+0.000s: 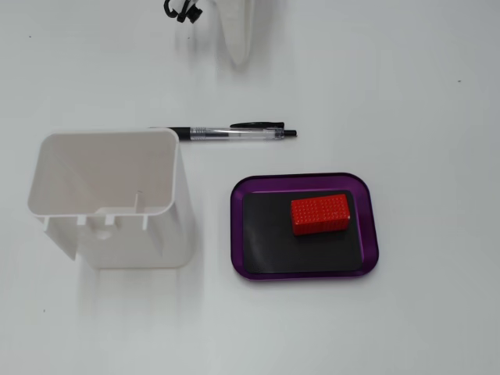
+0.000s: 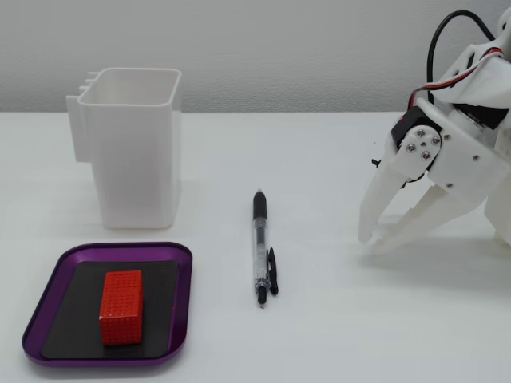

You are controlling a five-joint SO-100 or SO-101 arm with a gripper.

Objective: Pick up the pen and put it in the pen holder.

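The pen [image 1: 234,133] lies flat on the white table, its clear barrel and black clip pointing right in a fixed view, just behind the holder's top right corner. In the other fixed view the pen [image 2: 259,247] lies lengthwise at the centre. The pen holder [image 1: 109,195], a tall white box, stands upright and looks empty; it also stands at the back left [image 2: 132,148]. My white gripper [image 2: 372,243] rests tip-down on the table well to the right of the pen, fingertips together and holding nothing. Only its tip [image 1: 238,56] shows at the top edge.
A flat purple-rimmed tray [image 1: 367,226] with a black inside holds a red studded block [image 1: 320,214]. In the other fixed view the tray [image 2: 180,303] sits in front of the holder, left of the pen. A black cable [image 1: 181,11] hangs by the arm.
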